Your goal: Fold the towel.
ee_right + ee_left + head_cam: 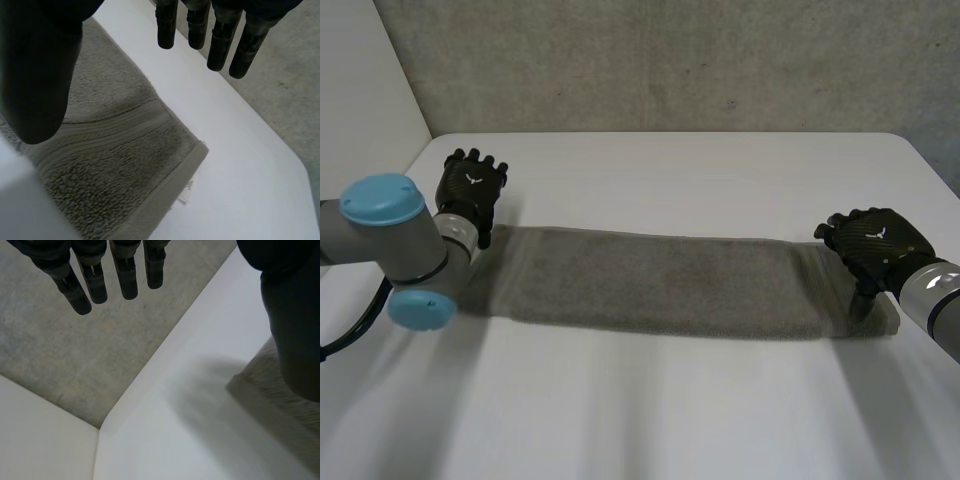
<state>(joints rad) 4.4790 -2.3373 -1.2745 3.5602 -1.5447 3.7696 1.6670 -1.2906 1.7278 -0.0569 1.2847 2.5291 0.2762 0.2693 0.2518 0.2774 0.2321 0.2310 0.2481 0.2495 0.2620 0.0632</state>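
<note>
One grey towel (pixel 660 285) lies flat on the white table (pixel 670 410), drawn out as a long narrow strip from 9 o'clock to 3 o'clock across the middle of the head view. Left hand (pixel 468 190) sits at the towel's 9 o'clock end, by the far corner, back of the hand up, with the grey and light-blue left arm (pixel 390 235) coming in from 8 o'clock. In its wrist view the fingers (pixel 95 282) are straight and slightly spread, holding nothing, hanging over the table's far edge with the concrete wall (pixel 50 350) behind them. The thumb (pixel 295 315) stands well apart from them, and a towel corner lies just under it; contact cannot be made out. Right hand (pixel 875 245) sits at the 3 o'clock end, over the short edge. In its wrist view the fingers (pixel 220 45) are straight, side by side with small gaps, above bare table just beyond the towel's far long edge, gripping nothing. The thumb (pixel 40 75) hangs apart from them over the pile. The woven band of the towel's end crosses under the palm, and a small white label (pixel 186 192) pokes out at the corner.
</note>
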